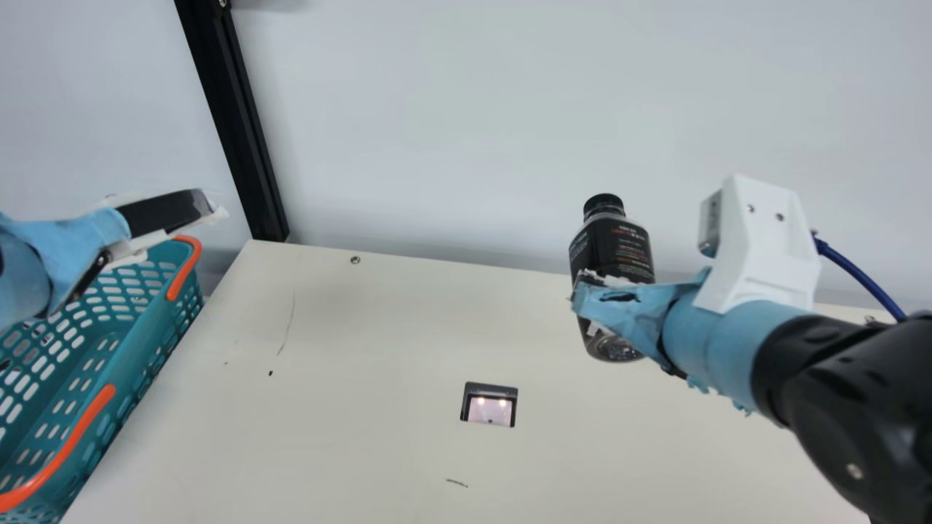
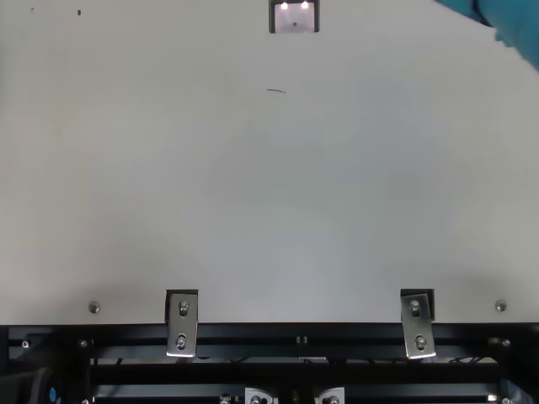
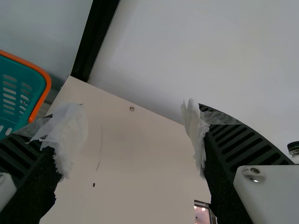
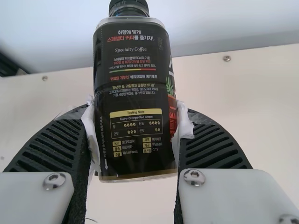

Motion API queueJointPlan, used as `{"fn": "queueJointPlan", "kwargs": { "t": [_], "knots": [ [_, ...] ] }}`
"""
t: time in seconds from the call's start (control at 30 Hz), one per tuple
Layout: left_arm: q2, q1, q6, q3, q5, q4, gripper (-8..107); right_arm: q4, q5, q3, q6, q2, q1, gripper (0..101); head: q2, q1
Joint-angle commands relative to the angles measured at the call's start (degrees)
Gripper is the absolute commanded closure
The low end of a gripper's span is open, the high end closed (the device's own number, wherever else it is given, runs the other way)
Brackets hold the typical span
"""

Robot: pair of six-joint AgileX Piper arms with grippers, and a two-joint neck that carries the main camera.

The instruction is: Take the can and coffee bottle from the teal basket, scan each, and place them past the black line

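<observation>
The dark coffee bottle [image 1: 617, 251] is held in the air above the right part of the table, slightly tilted, cap up. My right gripper [image 1: 608, 302] is shut on its lower half; in the right wrist view both fingers of the right gripper [image 4: 134, 135] press the sides of the bottle [image 4: 133, 93]. My left gripper [image 1: 175, 218] hangs over the inner edge of the teal basket [image 1: 145, 320]; in the left wrist view the left gripper [image 3: 133, 135] is open, nothing between its fingers. The scanner [image 1: 490, 405] is set in the table, lit, lower and left of the bottle.
The cream table [image 1: 349, 407] spans the middle, with a pale wall behind it. A black upright post [image 1: 240, 138] stands at its back left corner. The basket with orange handles stands off the left edge. A metal rail [image 2: 295, 345] runs along the front edge.
</observation>
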State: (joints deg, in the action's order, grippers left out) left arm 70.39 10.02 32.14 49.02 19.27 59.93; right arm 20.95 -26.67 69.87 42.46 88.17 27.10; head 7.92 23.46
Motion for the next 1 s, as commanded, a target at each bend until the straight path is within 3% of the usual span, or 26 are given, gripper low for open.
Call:
{"fn": "queueJointPlan", "kwargs": {
  "t": [0.0, 0.3, 0.67, 0.97],
  "knots": [
    [0.0, 0.0, 0.0, 0.0, 0.0, 0.0, 9, 9.71, -2.47, 1.37, 3.73, 1.26, 4.26, 101, -0.82, 1.54],
    [0.0, 0.0, 0.0, 0.0, 0.0, 0.0, 9, 8.45, -5.74, 6.11, 1.03, 8.07, 10.64, 101, -0.82, 1.54],
    [0.0, 0.0, 0.0, 0.0, 0.0, 0.0, 9, 2.45, -7.4, 11.98, -6.94, 14.07, 11.53, 101, -0.82, 1.54],
    [0.0, 0.0, 0.0, 0.0, 0.0, 0.0, 9, 0.47, -8.05, 15.11, -10.05, 18.63, 11.05, 101, -0.82, 1.54]
  ]
}}
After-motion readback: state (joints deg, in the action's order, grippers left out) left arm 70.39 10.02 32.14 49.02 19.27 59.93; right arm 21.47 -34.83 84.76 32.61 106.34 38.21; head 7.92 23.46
